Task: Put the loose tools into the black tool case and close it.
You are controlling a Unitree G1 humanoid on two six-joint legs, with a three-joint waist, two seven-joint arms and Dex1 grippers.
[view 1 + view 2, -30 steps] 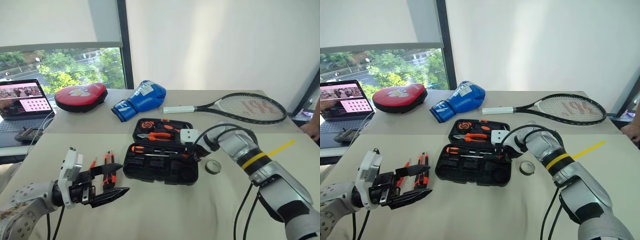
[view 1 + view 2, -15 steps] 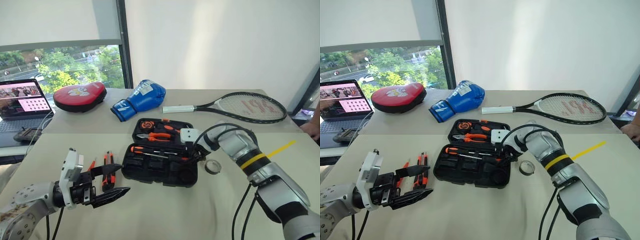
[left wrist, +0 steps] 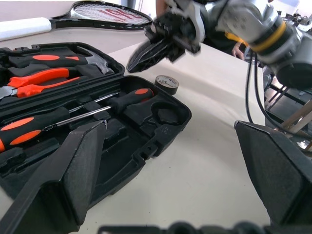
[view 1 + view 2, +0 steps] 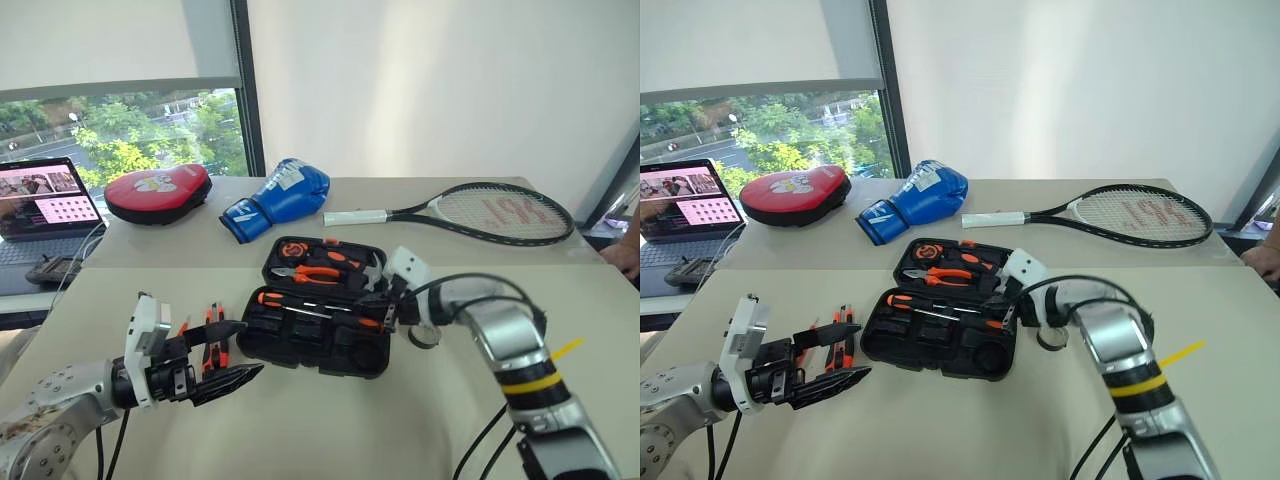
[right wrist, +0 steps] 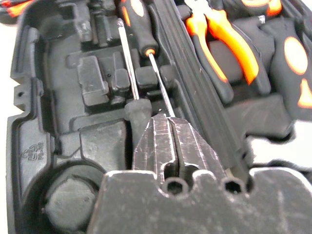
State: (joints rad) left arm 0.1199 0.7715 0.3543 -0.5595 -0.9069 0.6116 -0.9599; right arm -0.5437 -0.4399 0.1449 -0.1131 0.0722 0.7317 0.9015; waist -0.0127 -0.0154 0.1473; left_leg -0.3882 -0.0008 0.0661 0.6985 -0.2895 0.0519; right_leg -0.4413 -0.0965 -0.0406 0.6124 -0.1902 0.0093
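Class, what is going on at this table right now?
A robot is packing tools into the open black tool case. Its right gripper, fingers shut and empty, hangs over two screwdrivers seated in the case. The tape roll lies beside the case. The left gripper waits open near more loose tools.

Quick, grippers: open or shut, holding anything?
Left gripper: open, empty, beside the case.
Right gripper: shut, empty, over the case.
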